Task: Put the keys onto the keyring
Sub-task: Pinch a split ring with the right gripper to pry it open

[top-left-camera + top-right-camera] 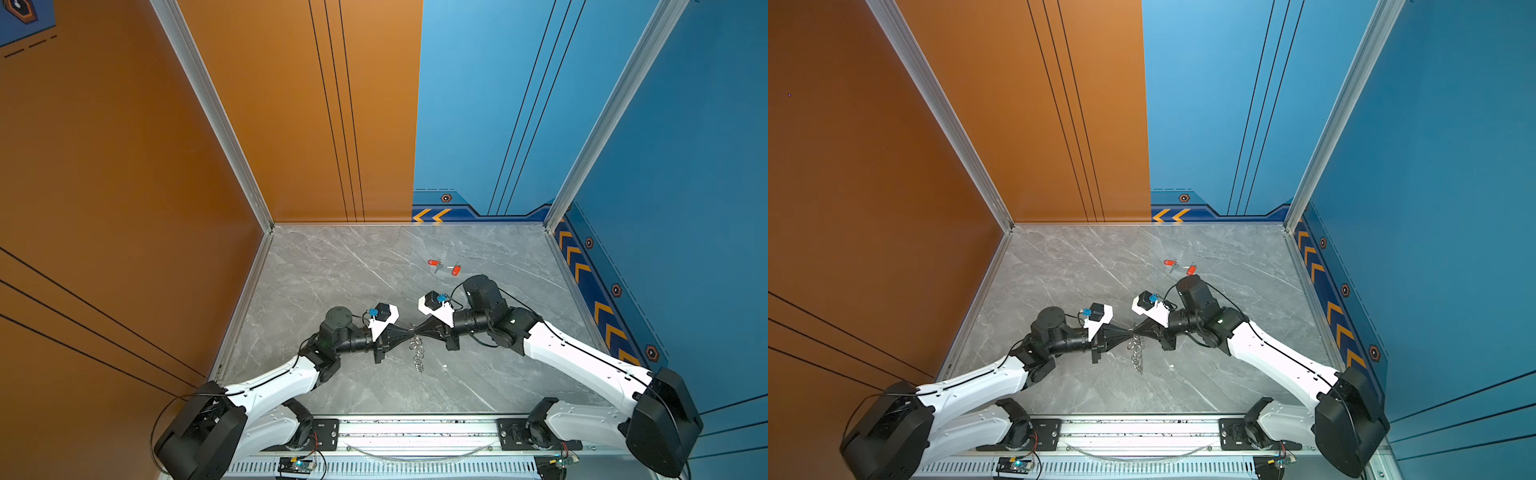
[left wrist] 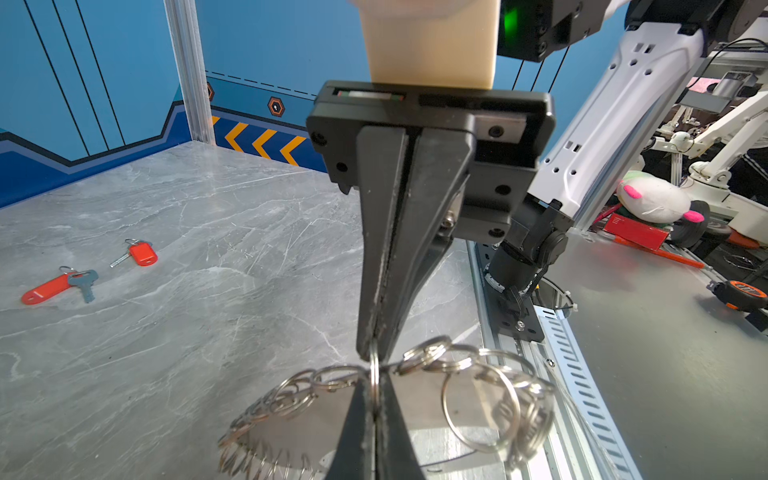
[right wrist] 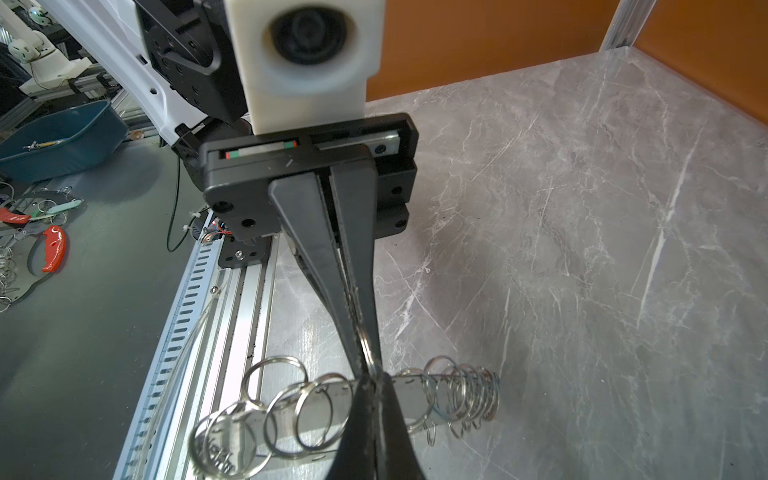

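Now pinching one split ring of the keyring (image 1: 417,353) from opposite sides with left gripper (image 1: 409,331) and right gripper (image 1: 417,331), both clamped on it, tips meeting. Leaving the keys (image 1: 433,262) flat, well beyond the keyring.

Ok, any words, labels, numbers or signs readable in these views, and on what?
No legible words or numbers anywhere.
Orange-red plastic key tags: blank.
Flat band of the silver split-ring keyring: stamped marks, too blurred to read.
Blue wall band: yellow chevrons and hexagon badges, no lettering.
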`<state>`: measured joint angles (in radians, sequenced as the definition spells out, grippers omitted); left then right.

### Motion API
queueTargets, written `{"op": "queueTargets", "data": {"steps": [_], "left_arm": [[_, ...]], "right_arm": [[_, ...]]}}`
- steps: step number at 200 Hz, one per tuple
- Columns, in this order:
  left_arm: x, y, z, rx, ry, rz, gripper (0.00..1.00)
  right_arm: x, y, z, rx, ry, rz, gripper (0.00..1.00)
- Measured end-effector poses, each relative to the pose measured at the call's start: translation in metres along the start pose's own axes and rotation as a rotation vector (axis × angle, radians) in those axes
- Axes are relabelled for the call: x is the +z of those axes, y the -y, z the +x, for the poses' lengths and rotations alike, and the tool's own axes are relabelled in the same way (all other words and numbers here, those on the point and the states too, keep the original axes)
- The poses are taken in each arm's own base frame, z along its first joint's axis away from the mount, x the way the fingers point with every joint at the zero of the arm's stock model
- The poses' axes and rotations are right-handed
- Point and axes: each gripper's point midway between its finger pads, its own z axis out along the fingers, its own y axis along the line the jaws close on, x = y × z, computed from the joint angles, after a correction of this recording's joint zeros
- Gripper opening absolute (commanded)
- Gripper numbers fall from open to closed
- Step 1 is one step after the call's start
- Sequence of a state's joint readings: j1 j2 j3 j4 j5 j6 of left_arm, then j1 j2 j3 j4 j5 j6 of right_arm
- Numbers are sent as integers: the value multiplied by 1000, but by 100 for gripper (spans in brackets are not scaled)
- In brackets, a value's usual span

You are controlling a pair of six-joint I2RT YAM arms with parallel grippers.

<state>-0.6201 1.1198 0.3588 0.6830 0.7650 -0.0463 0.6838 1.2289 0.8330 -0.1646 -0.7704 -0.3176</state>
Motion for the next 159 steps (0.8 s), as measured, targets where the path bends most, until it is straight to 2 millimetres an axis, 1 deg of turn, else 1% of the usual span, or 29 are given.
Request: {"op": "queueTargets", "data": {"steps": [9, 25, 44, 78, 124, 159], "left_arm": [[1, -1, 2, -4, -4, 0, 8], [2, -2, 5, -15, -13, 0, 13], [2, -2, 5, -14, -11, -1, 15], [2, -2, 5, -15, -10, -1, 9], [3, -3, 5, -16, -10, -1, 12], [5, -5, 10, -26, -20, 0, 8]], "right_arm": [[1, 0, 1, 1, -10, 8, 0], [3, 1, 3, -4, -44, 32, 0], [6, 2, 7, -12, -91, 54, 0], [6, 4, 11, -27, -145, 84, 0], [5, 4, 11, -31, -164, 97, 0], [4, 5, 14, -26, -178, 107, 0]]}}
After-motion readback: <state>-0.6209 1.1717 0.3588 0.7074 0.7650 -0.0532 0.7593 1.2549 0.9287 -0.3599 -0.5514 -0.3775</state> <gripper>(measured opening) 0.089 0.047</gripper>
